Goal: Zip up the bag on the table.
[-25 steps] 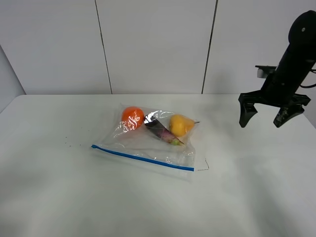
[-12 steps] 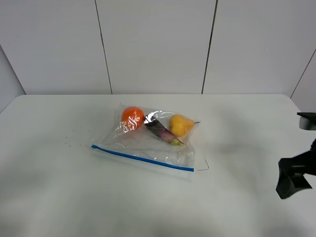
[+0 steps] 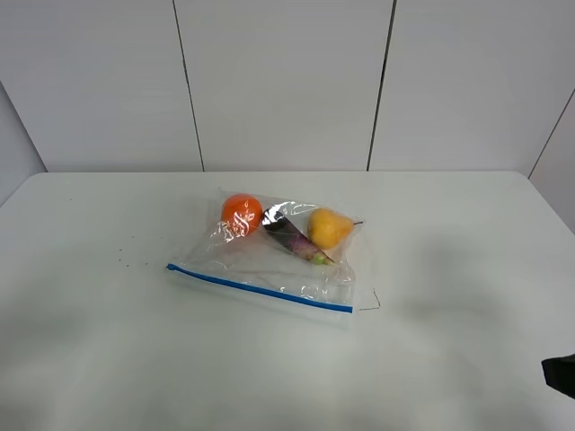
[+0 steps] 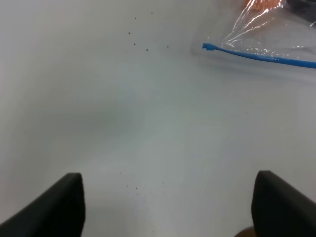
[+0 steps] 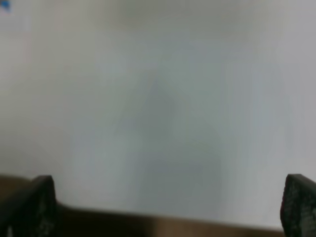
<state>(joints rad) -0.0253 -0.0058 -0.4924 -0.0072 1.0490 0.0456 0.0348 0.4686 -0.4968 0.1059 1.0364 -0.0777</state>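
Left gripper has its jaws spread wide, holding nothing, hovering over bare table near the bag's blue zipper strip. Right gripper is wide apart too, empty, down by the table's near right edge. The bag lies flat mid-table with orange, purple and yellow toy produce inside.

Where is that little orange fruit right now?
In the high view, the orange fruit sits inside the bag at its far left corner, left of the purple piece.
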